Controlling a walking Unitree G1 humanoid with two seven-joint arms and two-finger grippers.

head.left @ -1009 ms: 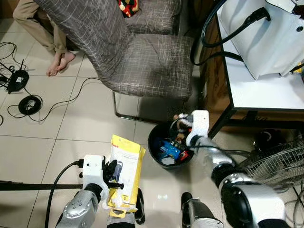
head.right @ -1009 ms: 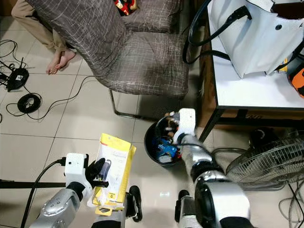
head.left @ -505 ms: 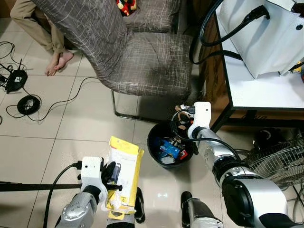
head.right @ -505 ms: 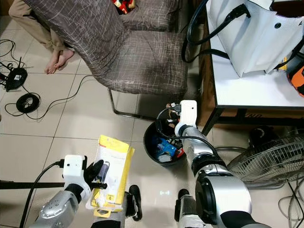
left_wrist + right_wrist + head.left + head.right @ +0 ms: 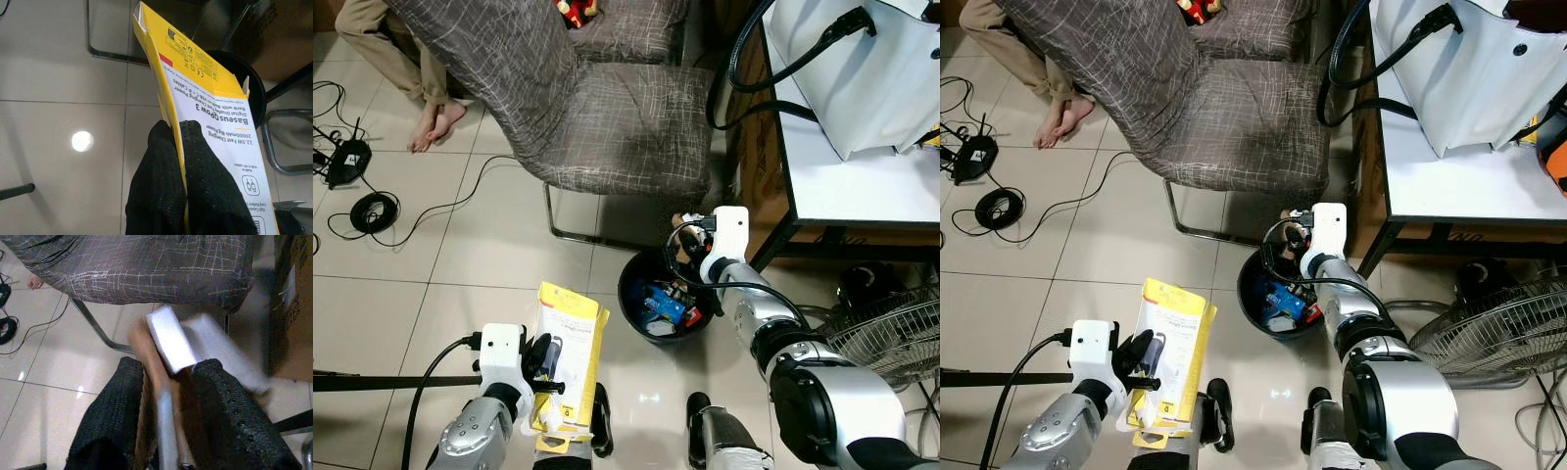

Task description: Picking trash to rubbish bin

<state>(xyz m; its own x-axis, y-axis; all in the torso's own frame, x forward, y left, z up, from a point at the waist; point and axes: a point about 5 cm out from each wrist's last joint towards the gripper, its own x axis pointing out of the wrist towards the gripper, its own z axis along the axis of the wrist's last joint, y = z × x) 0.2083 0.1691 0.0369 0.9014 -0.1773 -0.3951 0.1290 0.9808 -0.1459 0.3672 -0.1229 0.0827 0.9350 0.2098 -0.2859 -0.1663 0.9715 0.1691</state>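
We take the black rubbish bin (image 5: 664,299) as our landmark: it stands on the tiled floor just in front of the grey chair (image 5: 607,127) and beside the leg of the white table (image 5: 862,196), and it already holds several scraps, blue and red among them, so part of the job looks done

Our right gripper (image 5: 690,235) hangs over the bin's far rim, and in the right wrist view its fingers (image 5: 215,401) are clamped on a small brown-and-white piece of trash (image 5: 166,342), blurred, so we cannot say what it is. It has not dropped; we judge this piece is at the point of release into the bin

Our left gripper (image 5: 546,357) is near the bin, on its left side and closer to us, pinched tight on a flat yellow package (image 5: 570,343) held on edge; the left wrist view shows the fingers (image 5: 161,181) squeezing it with the bin beyond. That package is not yet over the bin, so it is left to carry across and let go
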